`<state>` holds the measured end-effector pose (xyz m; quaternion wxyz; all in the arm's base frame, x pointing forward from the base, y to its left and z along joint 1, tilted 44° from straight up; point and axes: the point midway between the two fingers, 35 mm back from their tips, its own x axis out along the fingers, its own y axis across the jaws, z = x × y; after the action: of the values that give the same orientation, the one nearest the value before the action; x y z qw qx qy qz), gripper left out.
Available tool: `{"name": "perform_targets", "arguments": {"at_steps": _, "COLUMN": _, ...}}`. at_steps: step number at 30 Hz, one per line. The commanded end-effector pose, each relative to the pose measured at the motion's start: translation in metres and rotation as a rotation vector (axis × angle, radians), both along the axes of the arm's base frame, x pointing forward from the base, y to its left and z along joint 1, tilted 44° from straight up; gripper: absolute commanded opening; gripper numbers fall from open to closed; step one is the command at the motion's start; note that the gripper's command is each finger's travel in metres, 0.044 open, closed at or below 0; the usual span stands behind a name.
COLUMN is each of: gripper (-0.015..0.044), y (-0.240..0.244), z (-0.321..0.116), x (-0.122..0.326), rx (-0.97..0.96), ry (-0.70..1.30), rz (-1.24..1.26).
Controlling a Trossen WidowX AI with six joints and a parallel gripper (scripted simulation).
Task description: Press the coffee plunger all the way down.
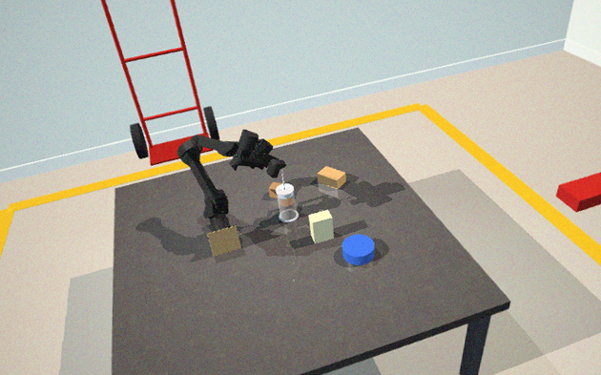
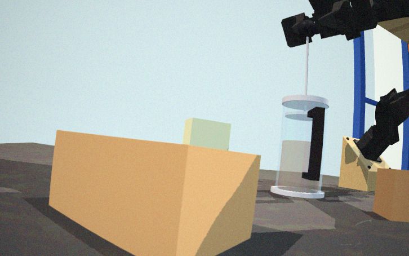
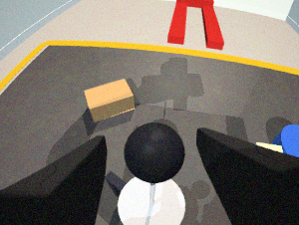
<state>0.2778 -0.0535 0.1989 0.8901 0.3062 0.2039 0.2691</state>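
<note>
The coffee press [image 1: 287,206] [image 2: 295,157] stands upright on the table, clear-walled with a white lid and base and a black handle. Its thin rod [image 2: 306,66] rises high above the lid, and the plunger disc [image 2: 297,115] sits just under the lid. My gripper [image 1: 277,168] [image 2: 301,28] [image 3: 151,139] is partly closed but still open around the black knob [image 3: 154,152] on the rod's top. In the wrist view, gaps show between the knob and both fingers. In the exterior view, the fingers mostly hide the knob.
An orange block [image 1: 331,177] [image 2: 120,181] [image 3: 111,100] lies beyond the press. A smaller orange block [image 1: 273,190] [image 2: 393,193] is near it. A pale green block [image 1: 321,227] [image 2: 209,132] and a blue disc [image 1: 358,250] [image 3: 291,140] stand on the other side.
</note>
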Motion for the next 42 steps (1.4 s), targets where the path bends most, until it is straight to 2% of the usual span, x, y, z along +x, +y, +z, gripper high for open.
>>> {"name": "perform_targets", "arguments": {"at_steps": 1, "gripper": 0.0151, "y": 0.000, "z": -0.001, "x": 0.000, "rx": 0.001, "ry": 0.005, "rz": -0.004}}
{"name": "perform_targets", "arguments": {"at_steps": 5, "gripper": 0.0130, "y": 0.000, "z": -0.001, "x": 0.000, "rx": 0.001, "ry": 0.005, "rz": -0.004}}
{"name": "perform_targets", "arguments": {"at_steps": 42, "gripper": 0.0130, "y": 0.026, "z": -0.038, "x": 0.006, "rx": -0.015, "ry": 0.020, "rz": 0.003}}
